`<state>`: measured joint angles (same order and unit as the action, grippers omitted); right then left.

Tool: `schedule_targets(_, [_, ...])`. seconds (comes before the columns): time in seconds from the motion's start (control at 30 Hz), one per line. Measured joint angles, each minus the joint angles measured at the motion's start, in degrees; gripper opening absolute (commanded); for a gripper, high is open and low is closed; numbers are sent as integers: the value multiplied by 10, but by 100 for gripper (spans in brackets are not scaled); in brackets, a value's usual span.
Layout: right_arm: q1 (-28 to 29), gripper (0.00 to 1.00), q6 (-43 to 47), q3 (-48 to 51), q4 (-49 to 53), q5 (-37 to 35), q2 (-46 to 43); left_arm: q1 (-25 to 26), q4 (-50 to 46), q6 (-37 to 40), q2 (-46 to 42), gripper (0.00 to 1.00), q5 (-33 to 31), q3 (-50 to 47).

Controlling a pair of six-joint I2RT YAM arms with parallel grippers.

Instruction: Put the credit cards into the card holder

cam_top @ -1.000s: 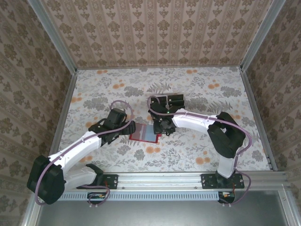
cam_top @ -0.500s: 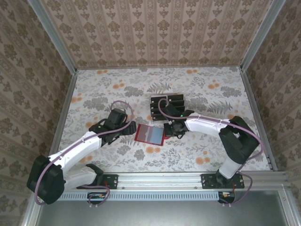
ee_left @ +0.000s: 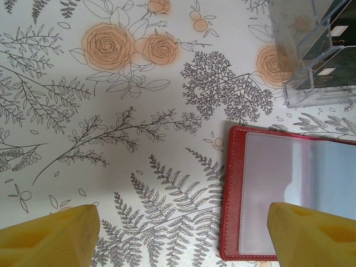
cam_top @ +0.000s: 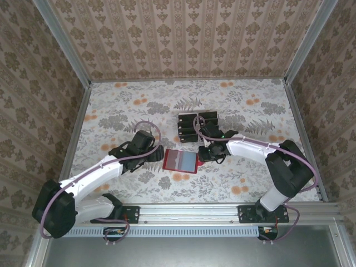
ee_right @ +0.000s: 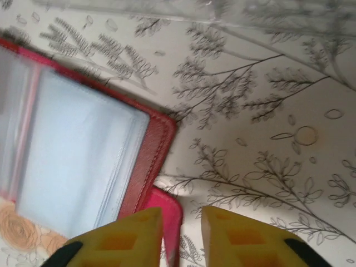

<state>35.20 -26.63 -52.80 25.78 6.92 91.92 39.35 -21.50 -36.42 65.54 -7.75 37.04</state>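
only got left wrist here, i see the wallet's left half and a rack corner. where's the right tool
observer: The right tool is low at the wallet's right edge.
operator: gripping it?
observer: No. Its jaws stand slightly apart, with the wallet's red corner in the gap and table showing beside it.
operator: where are the cards
observer: The cards sit in the rack in two columns, behind the right tool.

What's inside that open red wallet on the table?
The red wallet lies open, showing greyish clear pockets with no card visible in them. The black cards sit in the clear rack. Anything behind the pocket sheets is covered.
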Motion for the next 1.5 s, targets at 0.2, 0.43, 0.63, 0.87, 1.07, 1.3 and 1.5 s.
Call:
schedule_targets(0.2, [-7, 57, 12, -21, 17, 6, -17, 0, 0, 0, 5, 82, -2, 0])
schedule_targets(0.43, [-7, 62, 61, -133, 52, 11, -57, -2, 0, 2, 5, 100, -12, 0])
schedule_targets(0.63, [0, 61, 148, -248, 90, -6, 16, -41, -13, 5, -9, 100, -14, 2])
schedule_targets(0.87, [28, 60, 236, -318, 138, -55, 115, -86, -22, 17, -22, 100, -3, 11])
schedule_targets(1.07, [48, 59, 285, -351, 155, -91, 160, -104, -24, 20, -24, 100, 15, 11])
schedule_targets(1.3, [60, 59, 314, -391, 167, -125, 211, -120, -22, 20, -38, 100, 32, 9])
schedule_targets(1.5, [61, 61, 319, -429, 168, -136, 254, -125, -22, 20, -39, 100, 37, 4])
